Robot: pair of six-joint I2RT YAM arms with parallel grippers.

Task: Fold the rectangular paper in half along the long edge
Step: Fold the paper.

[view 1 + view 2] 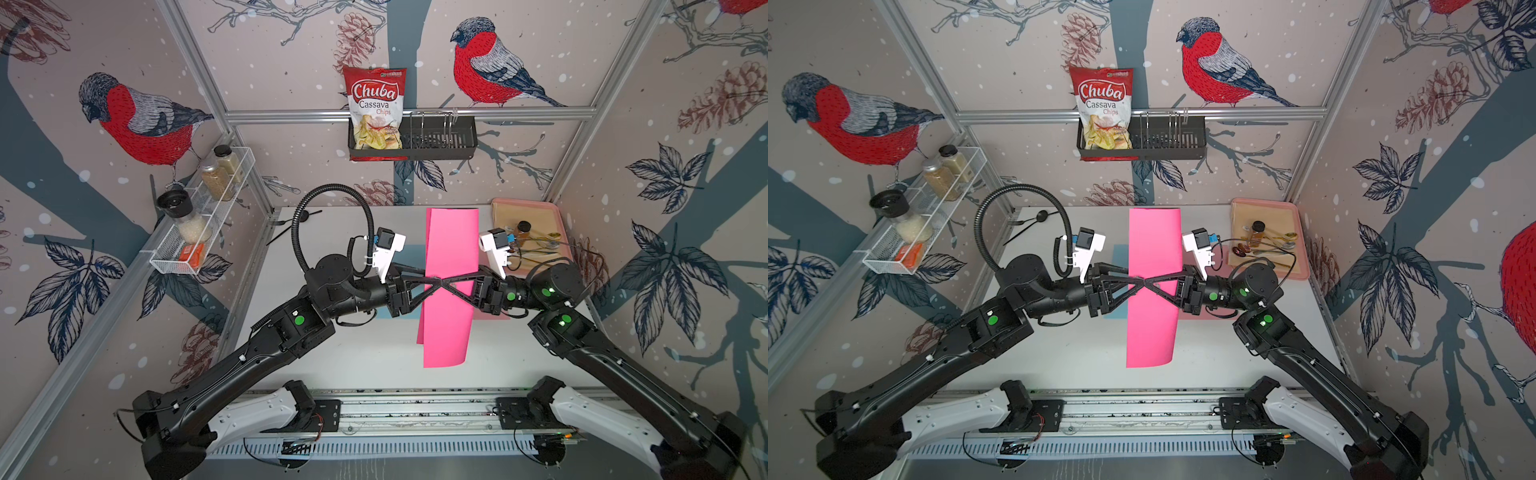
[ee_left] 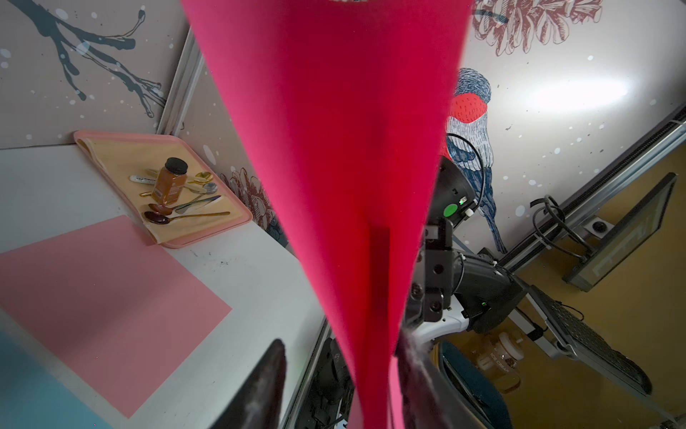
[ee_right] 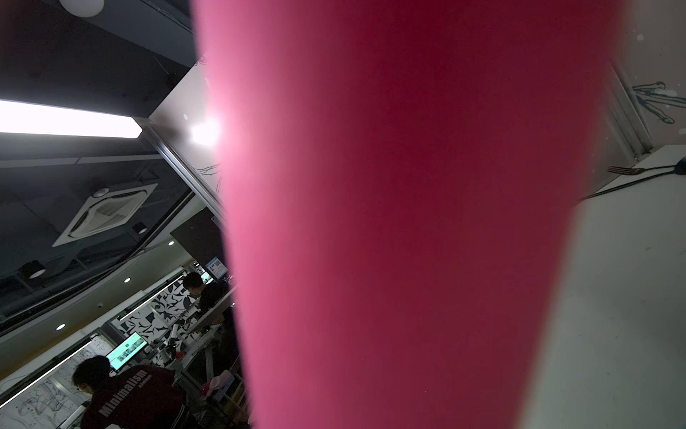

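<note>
In both top views the paper (image 1: 451, 249) (image 1: 1154, 245) is lifted off the surface (image 1: 365, 365) at its middle, where the left jaws and right jaws meet tip to tip. The left wrist view shows the sheet (image 2: 334, 148) running between the left jaws, one finger (image 2: 267, 382) apart from it: part open, gripping nothing. In the right wrist view paper (image 3: 408, 223) covers the middle of the frame. The right jaws are hidden but probably pinch it. It is light, floppy and easily creased, so it is best held by the long edges.
</note>
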